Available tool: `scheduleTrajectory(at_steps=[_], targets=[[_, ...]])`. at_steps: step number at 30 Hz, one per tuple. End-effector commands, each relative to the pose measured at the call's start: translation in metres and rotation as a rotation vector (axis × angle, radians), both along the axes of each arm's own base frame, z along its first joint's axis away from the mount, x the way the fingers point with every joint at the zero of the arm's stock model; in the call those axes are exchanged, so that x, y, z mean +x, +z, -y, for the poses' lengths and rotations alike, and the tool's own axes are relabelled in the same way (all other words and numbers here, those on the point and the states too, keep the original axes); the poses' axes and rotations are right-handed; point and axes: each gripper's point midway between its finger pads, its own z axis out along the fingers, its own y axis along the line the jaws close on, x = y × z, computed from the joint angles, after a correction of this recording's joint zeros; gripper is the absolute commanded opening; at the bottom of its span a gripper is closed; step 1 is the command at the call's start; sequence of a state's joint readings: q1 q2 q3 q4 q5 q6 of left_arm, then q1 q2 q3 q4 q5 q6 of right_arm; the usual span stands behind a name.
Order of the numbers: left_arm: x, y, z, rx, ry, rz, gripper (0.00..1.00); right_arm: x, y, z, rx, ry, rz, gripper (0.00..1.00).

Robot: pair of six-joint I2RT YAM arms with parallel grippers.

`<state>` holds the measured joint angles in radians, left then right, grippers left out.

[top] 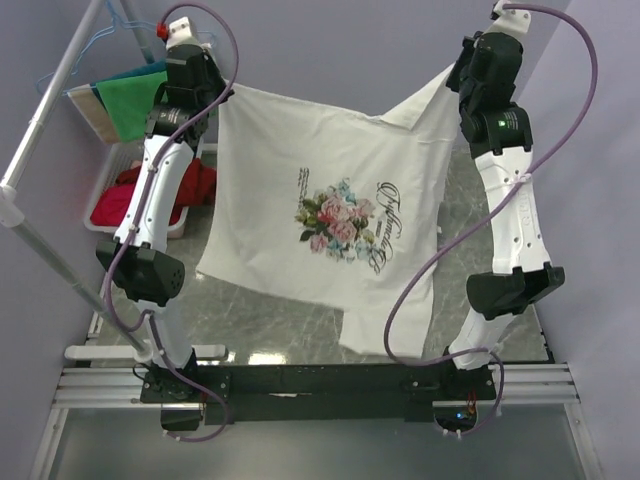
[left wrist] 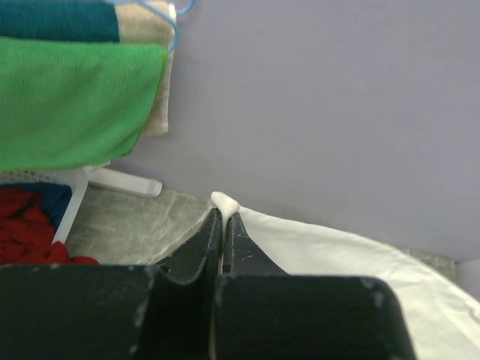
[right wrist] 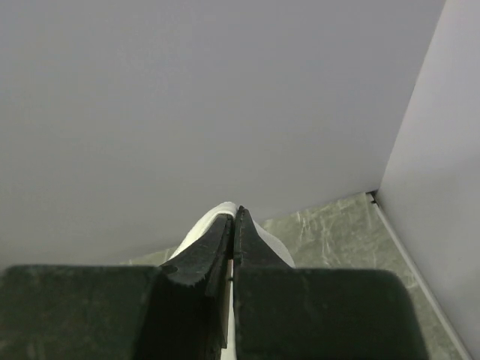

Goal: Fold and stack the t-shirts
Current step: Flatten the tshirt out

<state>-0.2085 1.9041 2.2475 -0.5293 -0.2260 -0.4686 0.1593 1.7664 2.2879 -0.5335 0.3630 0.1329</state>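
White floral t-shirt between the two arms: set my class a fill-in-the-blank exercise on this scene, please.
1. The number of grippers pinching the white cotton t-shirt with a rose print is ____: the left gripper and the right gripper.
2. The flat cloth beside the teal cloth is coloured ____.
3. The crumpled fabric in the white basket is coloured ____.
Missing words: two, green, red.

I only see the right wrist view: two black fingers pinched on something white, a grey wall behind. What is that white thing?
Observer: A white t-shirt with a rose print, stretched out between the two arms.
Operator: So who holds the other end?
Observer: The left gripper, shut on the opposite corner.
Operator: Anything else nearby?
Observer: A green cloth hangs at the left, red clothes below it.
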Motion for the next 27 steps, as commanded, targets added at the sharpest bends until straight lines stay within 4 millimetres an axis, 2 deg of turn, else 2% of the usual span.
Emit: scheduleTrajectory(at_steps=[1, 2, 3, 5, 6, 8, 9, 10, 11, 12, 13, 14, 15, 16, 18, 19, 21, 23, 26, 27], targets=[[-0.030, 0.094, -0.009, -0.041, 0.017, 0.224, 0.01, -0.073, 0.114, 0.022, 0.036, -0.037, 0.301, 0.00], [-0.034, 0.096, -0.010, -0.037, 0.019, 0.225, 0.01, -0.079, 0.119, 0.023, 0.035, -0.036, 0.311, 0.00], [-0.039, 0.099, -0.012, -0.036, 0.022, 0.230, 0.01, -0.095, 0.126, 0.025, 0.035, -0.036, 0.330, 0.00], [-0.059, 0.110, -0.017, -0.027, 0.026, 0.252, 0.01, -0.114, 0.135, 0.028, 0.034, -0.036, 0.358, 0.00], [-0.067, 0.114, -0.019, -0.027, 0.024, 0.258, 0.01, -0.135, 0.141, 0.031, 0.032, -0.037, 0.378, 0.00], [-0.090, 0.122, -0.023, -0.022, 0.016, 0.276, 0.01, -0.156, 0.149, 0.033, 0.030, -0.029, 0.408, 0.00], [-0.098, 0.123, -0.025, -0.020, 0.018, 0.274, 0.01, -0.177, 0.154, 0.035, 0.033, -0.026, 0.429, 0.00], [-0.114, 0.130, -0.027, -0.019, 0.013, 0.287, 0.01, -0.189, 0.157, 0.037, 0.030, -0.023, 0.443, 0.00], [-0.122, 0.130, -0.029, -0.015, 0.011, 0.283, 0.01, -0.201, 0.161, 0.036, 0.028, -0.011, 0.457, 0.00], [-0.131, 0.131, -0.030, -0.011, 0.008, 0.280, 0.01, -0.223, 0.165, 0.039, 0.030, -0.008, 0.484, 0.00], [-0.151, 0.142, -0.034, -0.009, 0.005, 0.301, 0.01, -0.235, 0.169, 0.039, 0.027, -0.001, 0.499, 0.00], [-0.161, 0.145, -0.033, -0.002, -0.016, 0.300, 0.01, -0.245, 0.169, 0.040, 0.026, 0.006, 0.510, 0.00], [-0.171, 0.142, -0.034, 0.013, -0.027, 0.283, 0.01, -0.270, 0.178, 0.046, 0.030, -0.008, 0.553, 0.00], [-0.193, 0.149, -0.038, 0.029, -0.033, 0.303, 0.01, -0.283, 0.183, 0.049, 0.026, -0.021, 0.573, 0.00], [-0.212, 0.150, -0.045, 0.044, -0.024, 0.305, 0.01, -0.319, 0.195, 0.061, 0.032, -0.061, 0.638, 0.00], [-0.229, 0.158, -0.049, 0.047, -0.021, 0.332, 0.01, -0.330, 0.200, 0.062, 0.032, -0.059, 0.663, 0.00], [-0.241, 0.164, -0.051, 0.042, -0.024, 0.353, 0.01, -0.352, 0.211, 0.059, 0.033, -0.024, 0.718, 0.00], [-0.253, 0.177, -0.050, 0.029, -0.037, 0.398, 0.01, -0.365, 0.221, 0.056, 0.048, 0.002, 0.763, 0.00], [-0.260, 0.203, -0.050, 0.015, -0.046, 0.466, 0.01, -0.369, 0.232, 0.049, 0.050, 0.048, 0.803, 0.00], [-0.253, 0.206, -0.051, 0.017, -0.033, 0.472, 0.01, -0.361, 0.233, 0.047, 0.048, 0.055, 0.796, 0.00]])
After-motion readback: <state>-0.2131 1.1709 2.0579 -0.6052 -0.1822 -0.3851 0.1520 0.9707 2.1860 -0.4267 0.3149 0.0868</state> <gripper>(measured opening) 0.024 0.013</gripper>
